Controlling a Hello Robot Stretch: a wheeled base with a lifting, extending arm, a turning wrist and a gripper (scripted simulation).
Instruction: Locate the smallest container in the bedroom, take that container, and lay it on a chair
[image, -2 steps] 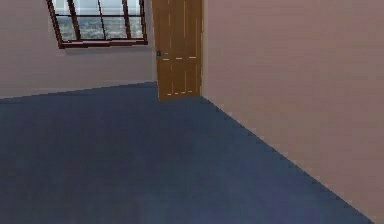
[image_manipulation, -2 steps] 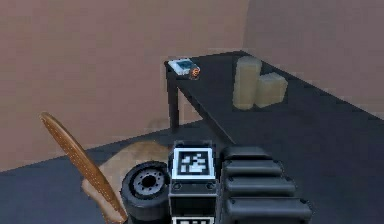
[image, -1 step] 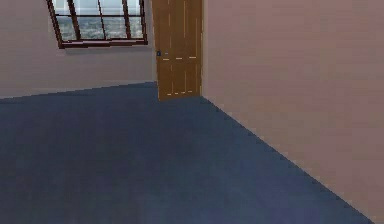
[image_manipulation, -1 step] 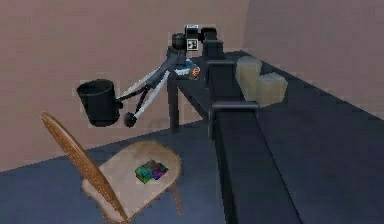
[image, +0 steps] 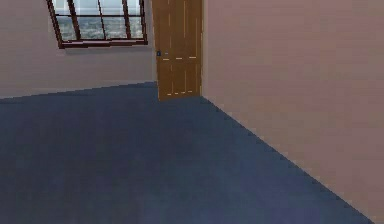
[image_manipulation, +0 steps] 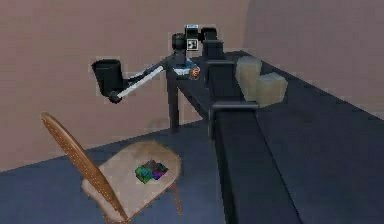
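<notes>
As the Stretch's arm (image_manipulation: 240, 150) reaches out past a dark table (image_manipulation: 172, 105), its gripper (image_manipulation: 122, 92) holds a dark, bucket-shaped container (image_manipulation: 106, 72), which hangs at the fingers' end against the pink wall, clear of every surface; how the fingers themselves are set cannot be told. The wooden chair (image_manipulation: 120, 180) stands lower in the arm side view, nearer the robot's body, with its seat facing up and its curved back toward that view's left. On this reading, the container would have to come in toward the robot and down to reach the seat, where a small multicoloured thing (image_manipulation: 152, 172) already lies. A tan box (image_manipulation: 258, 80) sits on the arm's right in that view. Ahead, the forward view shows more of the blue floor and adds what the side view lacks: a wooden door (image: 178, 50) and a window (image: 100, 20).
</notes>
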